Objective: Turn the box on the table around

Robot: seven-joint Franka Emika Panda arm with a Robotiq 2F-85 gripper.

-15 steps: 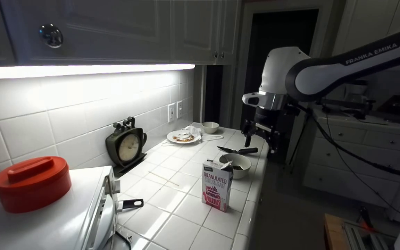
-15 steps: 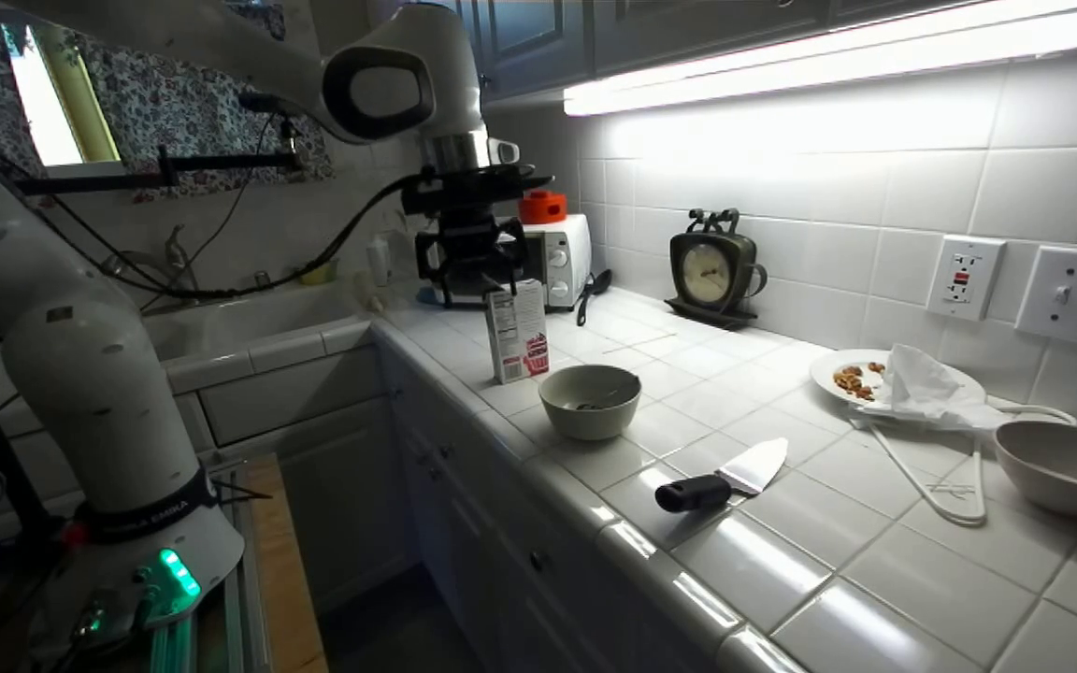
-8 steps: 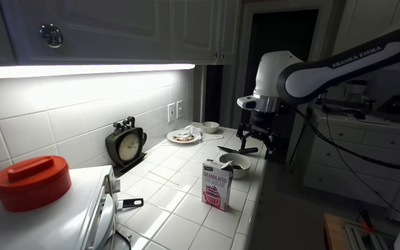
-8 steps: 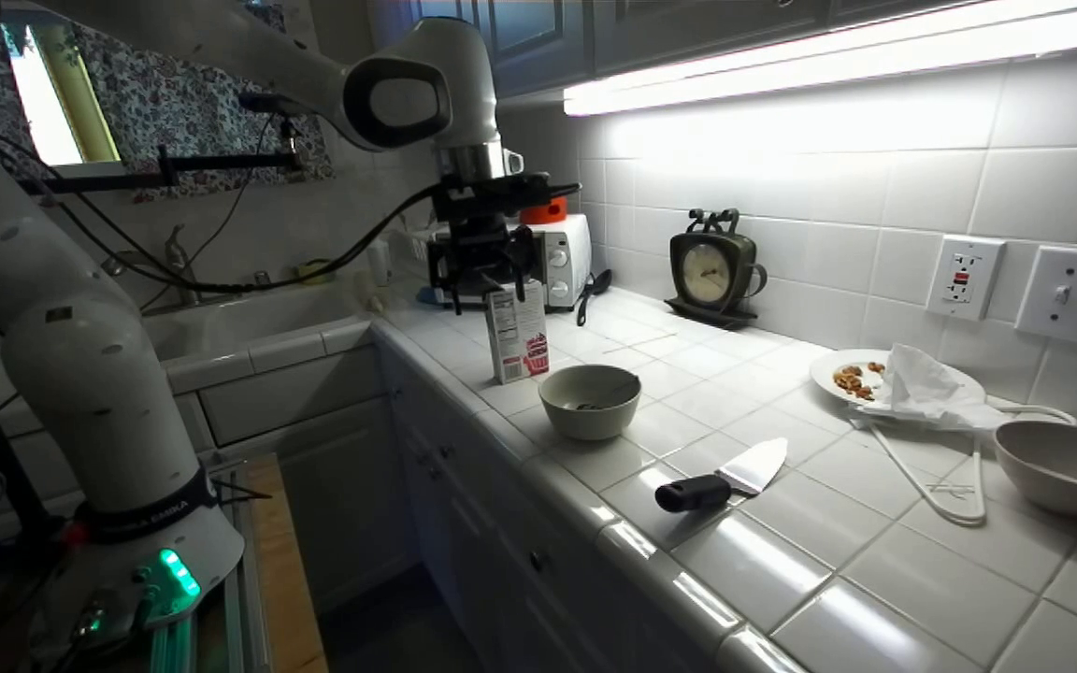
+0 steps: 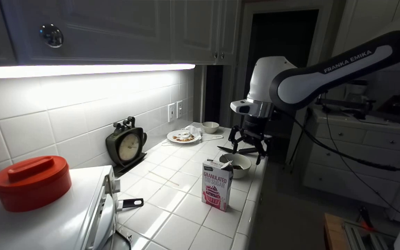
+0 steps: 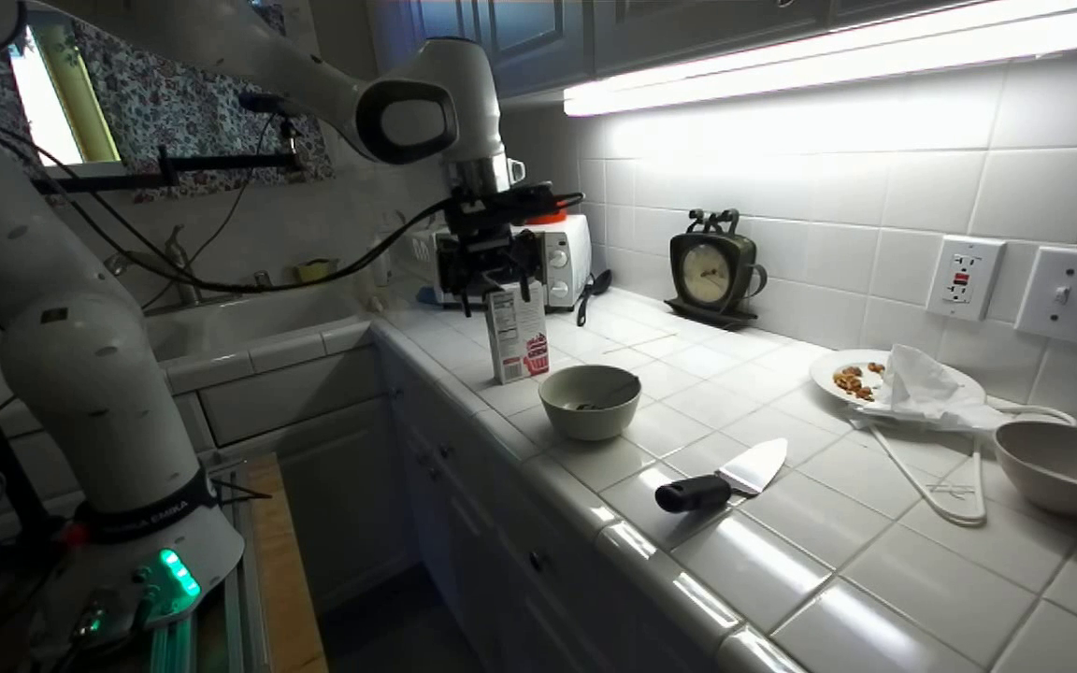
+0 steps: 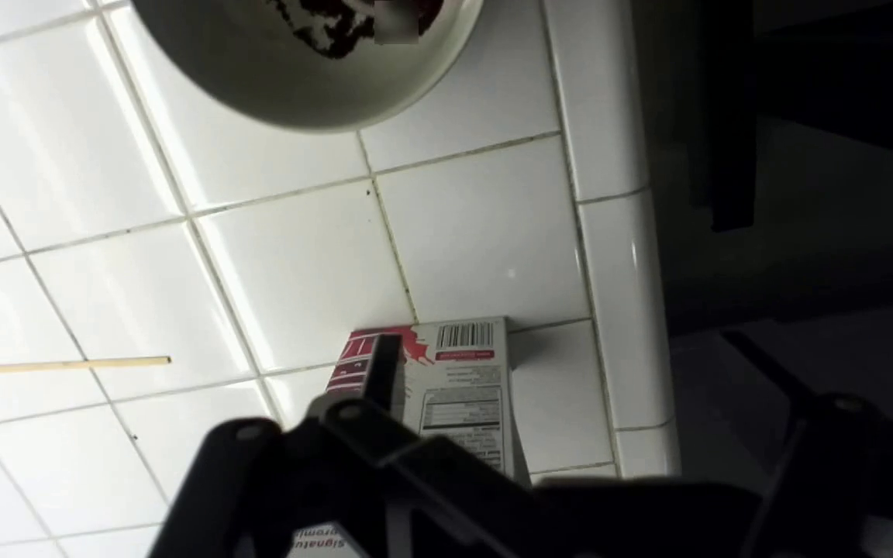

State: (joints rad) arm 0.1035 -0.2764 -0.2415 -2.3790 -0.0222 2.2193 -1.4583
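Box [image 5: 216,187] is standing upright near the open long edge of the bench [image 5: 186,211], and your tool [image 5: 246,157] is hanging spread, nothing between its jaws, over toward the bowl [image 6: 587,413]. In the wrist view one jaw is overlapping the box while its partner is showing beyond that edge, so by advancing uncentred you are probably risking a shove tipping the box off.

Arm [image 5: 307,83] bent, hand [image 5: 246,157] pointing down, fingers [image 5: 235,147] apart
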